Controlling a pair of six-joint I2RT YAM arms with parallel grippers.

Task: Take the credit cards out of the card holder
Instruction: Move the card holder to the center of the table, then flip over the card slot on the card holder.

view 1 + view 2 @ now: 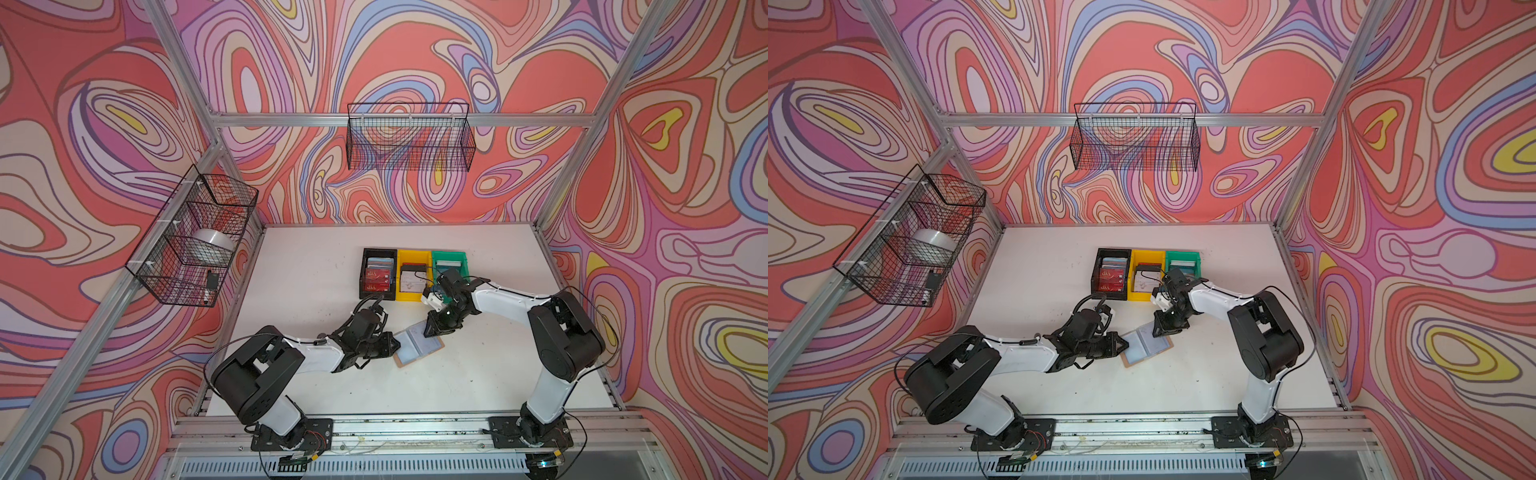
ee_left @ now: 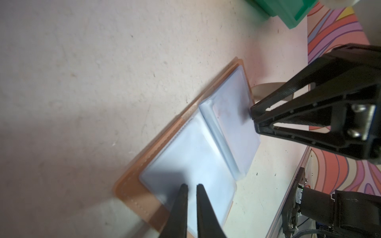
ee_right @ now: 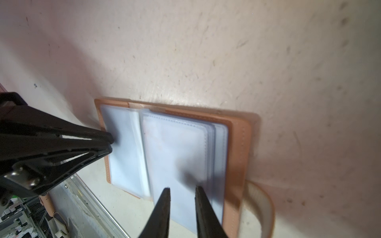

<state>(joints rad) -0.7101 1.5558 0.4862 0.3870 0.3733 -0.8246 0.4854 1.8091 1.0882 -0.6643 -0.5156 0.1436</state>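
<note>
The tan card holder [image 1: 417, 348] [image 1: 1147, 348] lies open on the white table, clear bluish sleeve pages up. My left gripper [image 1: 397, 344] [image 2: 191, 186] rests its fingertips on the left page, jaws a narrow gap apart with nothing between them. My right gripper [image 1: 428, 332] [image 3: 182, 189] presses its tips on the right stack of sleeves [image 3: 177, 152], jaws slightly open and empty. A faint pink tint shows through the top right sleeve; I cannot tell if it is a card. Red credit cards [image 1: 379, 279] lie in the black bin [image 1: 362, 274], white ones [image 1: 411, 280] in the yellow bin [image 1: 409, 253].
A green bin [image 1: 451, 253] stands next to the yellow one, just behind the right wrist. The holder's snap tab [image 3: 266, 204] loops out beside the right cover. Wire baskets hang on the back wall [image 1: 409, 137] and left wall [image 1: 191, 237]. A metal rail [image 1: 415, 428] runs along the table's front.
</note>
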